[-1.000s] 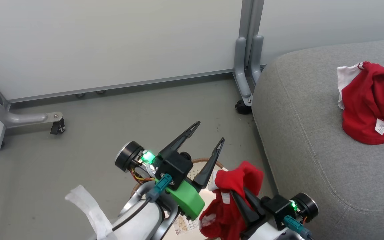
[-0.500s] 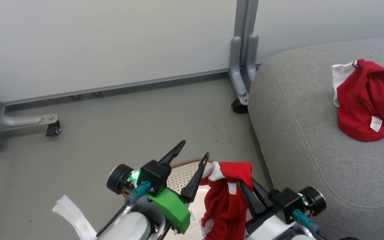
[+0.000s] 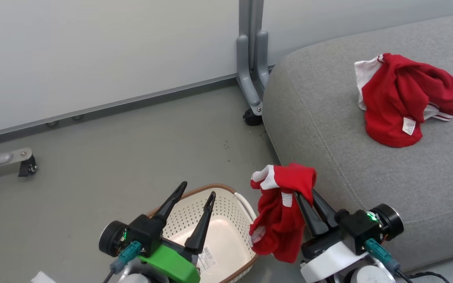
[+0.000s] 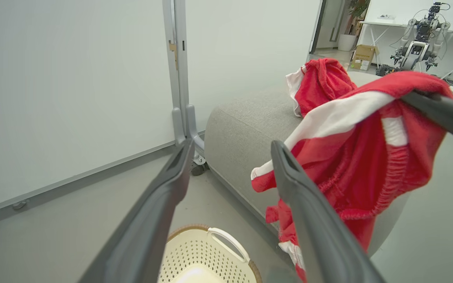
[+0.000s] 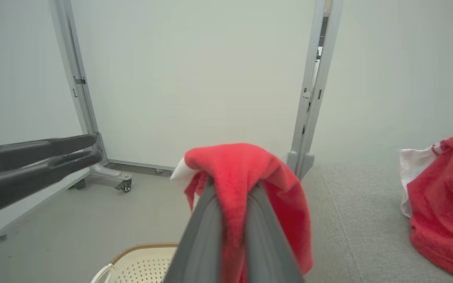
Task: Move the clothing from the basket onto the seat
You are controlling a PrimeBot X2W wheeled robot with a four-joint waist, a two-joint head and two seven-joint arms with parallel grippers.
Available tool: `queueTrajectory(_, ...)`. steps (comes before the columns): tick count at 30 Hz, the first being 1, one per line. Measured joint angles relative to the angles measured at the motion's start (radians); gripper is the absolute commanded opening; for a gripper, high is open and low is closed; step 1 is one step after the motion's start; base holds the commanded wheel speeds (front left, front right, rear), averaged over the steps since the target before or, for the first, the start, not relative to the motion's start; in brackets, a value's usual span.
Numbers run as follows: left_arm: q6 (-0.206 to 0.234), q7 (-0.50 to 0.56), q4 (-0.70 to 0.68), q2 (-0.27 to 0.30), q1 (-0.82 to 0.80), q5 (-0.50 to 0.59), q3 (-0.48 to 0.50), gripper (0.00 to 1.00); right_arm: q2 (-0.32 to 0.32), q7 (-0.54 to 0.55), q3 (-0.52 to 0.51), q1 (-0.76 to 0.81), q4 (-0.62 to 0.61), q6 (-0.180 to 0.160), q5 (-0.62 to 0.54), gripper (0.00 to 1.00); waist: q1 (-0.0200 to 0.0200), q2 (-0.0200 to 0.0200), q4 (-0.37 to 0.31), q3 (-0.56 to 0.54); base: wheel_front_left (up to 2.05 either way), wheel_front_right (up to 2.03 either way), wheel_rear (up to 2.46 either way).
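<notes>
You had the right gripper point(image 3: 305, 192) pressed together on a fold of the held garment point(image 3: 279, 220). The cloth draped over both fingertips and hung free below them. The pinch sat near the garment's upper edge (its white trim lay just left of the fingertips), which let the rest fall loose rather than bunch around the fingers.

To the left of that gripper, you had the left gripper point(image 3: 197, 188) spread wide and holding nothing, with its fingers pointing up and away above the basket point(image 3: 232, 214). It appeared to be parked aside so that the lift had a free path.

The basket rested on the floor point(image 3: 132, 137) below and between the two grippers. Its visible bottom was bare except for a sticker point(image 3: 207, 257), so no clothing lay in the part shown.

Immediately right of and beyond the right gripper lay the seat point(image 3: 328, 129). The held garment hung just beside its near rounded edge, not yet over the cushion. The carry therefore appeared about half complete: the garment needed to travel forward and rightward past that edge before release.

Farther along the seat, well beyond the right gripper, the second garment point(image 3: 399, 94) lay crumpled with its white label point(image 3: 409, 126) outward, already delivered. A drop site short of it would avoid stacking. Farthest off stood the partition post point(image 3: 250, 59).
</notes>
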Motion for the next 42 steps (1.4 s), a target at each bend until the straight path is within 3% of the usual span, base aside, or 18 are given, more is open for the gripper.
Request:
queueTrajectory(9,-0.022,-0.001,-0.121,-0.004,0.188,0.091,0.201,1.0,-0.002,0.0,-0.046,0.047,-0.058,0.0,-0.002,0.0,0.0,0.0,-0.124,0.025,0.0,0.0,0.0)
queueTrajectory(16,-0.049,-0.002,-0.163,-0.063,0.332,0.184,0.332,1.0,0.001,0.0,-0.11,0.131,-0.104,0.0,-0.002,0.0,0.0,0.0,-0.219,0.038,0.0,0.0,0.0)
queueTrajectory(28,-0.124,-0.002,-0.159,-0.127,0.377,0.306,0.399,1.0,0.003,0.0,-0.221,0.178,-0.176,0.0,0.021,0.0,0.0,0.0,-0.296,0.076,0.0,0.0,0.0)
queueTrajectory(34,-0.145,-0.002,-0.163,-0.121,0.345,0.361,0.382,1.0,0.003,0.0,-0.344,0.016,-0.213,0.0,0.091,0.0,0.0,0.0,-0.284,0.134,0.0,0.0,0.0)
queueTrajectory(42,-0.155,-0.002,-0.152,-0.094,0.255,0.421,0.301,1.0,-0.006,0.0,-0.493,-0.324,-0.192,0.0,0.063,0.0,0.0,0.0,-0.239,0.238,0.0,0.0,0.0)
